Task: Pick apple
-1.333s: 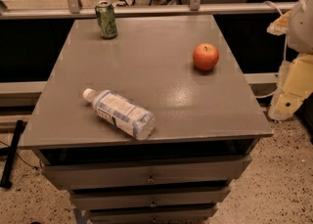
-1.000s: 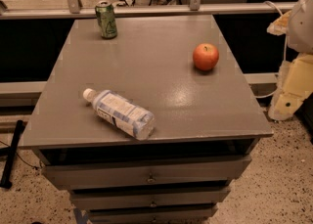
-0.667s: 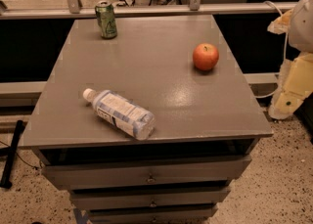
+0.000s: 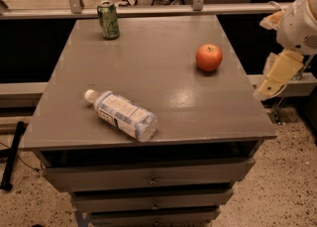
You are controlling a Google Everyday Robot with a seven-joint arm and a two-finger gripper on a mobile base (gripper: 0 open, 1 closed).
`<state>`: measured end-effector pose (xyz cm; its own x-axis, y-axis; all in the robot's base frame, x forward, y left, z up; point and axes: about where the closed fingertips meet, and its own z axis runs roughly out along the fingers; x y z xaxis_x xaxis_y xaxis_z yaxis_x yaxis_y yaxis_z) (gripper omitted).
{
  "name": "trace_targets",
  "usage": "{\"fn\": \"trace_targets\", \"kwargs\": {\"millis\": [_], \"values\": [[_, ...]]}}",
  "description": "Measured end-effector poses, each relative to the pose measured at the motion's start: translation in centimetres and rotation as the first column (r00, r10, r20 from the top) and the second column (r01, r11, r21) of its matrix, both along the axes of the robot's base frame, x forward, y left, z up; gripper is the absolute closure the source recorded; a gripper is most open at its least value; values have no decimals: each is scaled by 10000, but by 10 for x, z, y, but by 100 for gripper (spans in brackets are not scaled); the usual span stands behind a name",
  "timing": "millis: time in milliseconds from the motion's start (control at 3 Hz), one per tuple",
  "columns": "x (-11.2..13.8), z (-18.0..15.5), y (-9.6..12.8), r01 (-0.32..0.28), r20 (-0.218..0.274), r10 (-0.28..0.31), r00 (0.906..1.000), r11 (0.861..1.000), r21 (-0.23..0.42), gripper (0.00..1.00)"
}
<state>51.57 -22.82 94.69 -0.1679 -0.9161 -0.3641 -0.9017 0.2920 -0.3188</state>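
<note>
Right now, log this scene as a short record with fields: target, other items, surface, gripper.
target: apple, on the table's right rear part, nothing touching it
other items: green can standing at the left rear corner; plastic bottle lying on its side near the front edge
surface: grey table with drawers below
gripper: gripper beyond the table's right edge, to the right of the apple and apart from it
</note>
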Motion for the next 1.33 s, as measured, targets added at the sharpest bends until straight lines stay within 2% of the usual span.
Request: {"fn": "trace_targets", "kwargs": {"millis": [333,667,1000,1333], "values": [[54,-18,4,44,623,-89,9980,9973,728,0],[97,-47,11,380,642,-508,9966,9816,1872,0],[126,-71,18,653,509,-829,9953,9571,2823,0],[156,-85,29,750,493,-1012,9936,9220,3799,0]]}}
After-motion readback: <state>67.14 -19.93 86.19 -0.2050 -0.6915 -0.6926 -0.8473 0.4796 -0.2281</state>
